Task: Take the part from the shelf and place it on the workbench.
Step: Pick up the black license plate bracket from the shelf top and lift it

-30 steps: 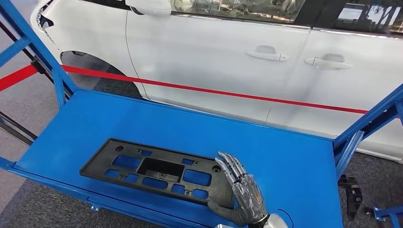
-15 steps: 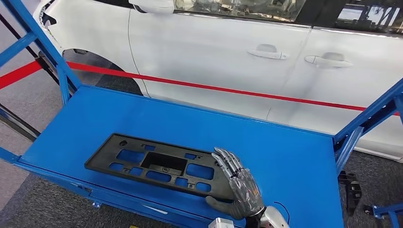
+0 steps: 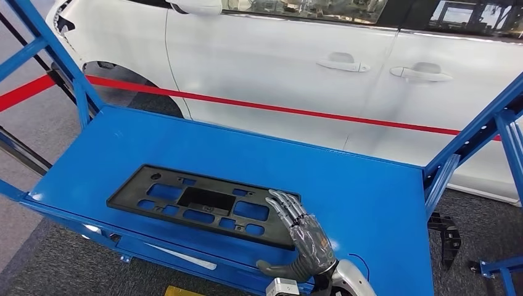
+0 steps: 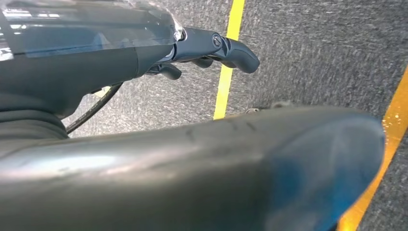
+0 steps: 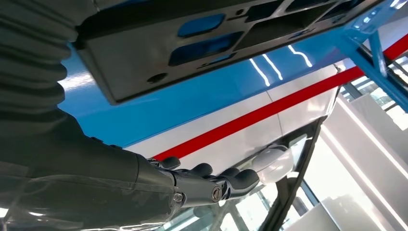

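Note:
The part [image 3: 206,198] is a flat black plastic plate with several cut-outs. It lies flat on the blue shelf deck [image 3: 358,191], close to the front edge. My right hand [image 3: 308,243] is at the plate's right end, its fingers stretched flat over that end and its thumb spread out past the deck's front edge. In the right wrist view the plate [image 5: 144,57] lies apart from my straight fingers [image 5: 211,185], with nothing between them. My left hand [image 4: 211,45] hangs over grey floor and holds nothing.
A white car [image 3: 277,68] stands right behind the deck, with a red tape line [image 3: 277,110] in front of it. Blue frame posts rise at the left [image 3: 55,52] and right [image 3: 475,139] of the deck. Grey carpet floor [image 3: 55,271] lies below the front edge.
The whole picture has shifted a little, so the camera moved. My right hand stays at the plate's right end; its thumb now sits off the plate's corner, past the deck edge.

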Robot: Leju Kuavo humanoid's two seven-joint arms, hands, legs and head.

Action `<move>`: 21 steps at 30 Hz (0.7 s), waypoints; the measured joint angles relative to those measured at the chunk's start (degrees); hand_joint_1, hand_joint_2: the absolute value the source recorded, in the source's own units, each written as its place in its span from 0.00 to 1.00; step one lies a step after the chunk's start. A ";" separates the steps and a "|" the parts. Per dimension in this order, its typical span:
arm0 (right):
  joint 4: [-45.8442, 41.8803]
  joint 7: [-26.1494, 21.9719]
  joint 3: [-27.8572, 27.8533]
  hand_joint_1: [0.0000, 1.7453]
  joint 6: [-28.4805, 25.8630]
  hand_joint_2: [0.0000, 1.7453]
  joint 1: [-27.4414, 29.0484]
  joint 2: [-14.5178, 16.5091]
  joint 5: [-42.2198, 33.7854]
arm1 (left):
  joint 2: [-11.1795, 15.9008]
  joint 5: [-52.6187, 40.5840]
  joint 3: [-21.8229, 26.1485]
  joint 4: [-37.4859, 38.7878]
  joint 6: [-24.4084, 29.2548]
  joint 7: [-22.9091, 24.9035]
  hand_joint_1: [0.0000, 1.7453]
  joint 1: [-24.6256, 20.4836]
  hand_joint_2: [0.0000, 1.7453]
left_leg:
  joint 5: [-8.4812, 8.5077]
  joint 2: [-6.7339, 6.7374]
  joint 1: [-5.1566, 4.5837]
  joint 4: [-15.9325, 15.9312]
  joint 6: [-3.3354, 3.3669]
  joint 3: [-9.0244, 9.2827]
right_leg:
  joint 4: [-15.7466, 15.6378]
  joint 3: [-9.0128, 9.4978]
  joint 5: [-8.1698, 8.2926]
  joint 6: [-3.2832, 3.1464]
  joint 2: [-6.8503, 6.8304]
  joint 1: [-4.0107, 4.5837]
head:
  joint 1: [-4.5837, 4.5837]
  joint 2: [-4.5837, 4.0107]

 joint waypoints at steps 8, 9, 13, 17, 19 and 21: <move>0.58 0.00 0.49 0.00 0.00 0.00 -0.61 0.10 0.00 | -0.02 0.06 0.03 0.00 0.00 0.13 0.00 0.07 0.00 | 3.00 0.45 0.08 -1.57 2.26 -1.91 | 11.55 -4.51 -8.35 2.26 0.27 -0.37 | 0.23 0.01; 0.69 0.00 0.55 0.00 0.00 0.00 -0.60 0.10 0.00 | -0.02 0.09 0.04 0.00 0.00 0.13 0.00 0.10 0.00 | 3.27 0.48 0.07 -1.41 2.22 -2.45 | 14.19 -5.16 -9.39 2.43 0.27 -0.42 | 0.24 0.01; 0.87 0.00 0.72 0.00 0.07 0.00 -0.87 0.11 0.00 | -0.05 0.17 0.05 0.01 -0.02 0.15 0.00 0.14 0.00 | 3.81 0.47 0.15 -0.20 1.71 -4.28 | 6.39 1.18 -5.60 2.68 0.25 -0.89 | 0.25 0.01; 0.96 0.01 0.80 0.00 0.30 0.00 -1.43 0.15 -0.02 | -0.04 0.30 0.05 0.00 -0.01 0.15 0.00 0.07 0.00 | 4.47 0.36 -0.05 0.75 0.36 -5.46 | 0.27 4.11 -3.95 1.49 0.57 -0.46 | 0.17 0.01; 1.05 0.00 0.85 0.00 0.31 0.00 -1.49 0.16 -0.09 | -0.03 0.37 0.10 0.00 0.01 0.15 0.00 0.14 0.00 | 4.24 0.31 0.08 1.14 -0.38 -6.05 | -0.06 3.53 -3.41 0.61 0.52 -0.60 | 0.16 0.01; 1.09 -0.02 0.88 0.00 0.30 0.00 -1.54 0.18 -0.26 | -0.02 0.37 0.16 0.00 0.04 0.15 0.00 0.20 0.00 | 1.05 0.28 0.30 4.68 -0.95 -7.72 | -0.31 2.70 -2.65 -0.28 0.38 -0.76 | 0.13 0.00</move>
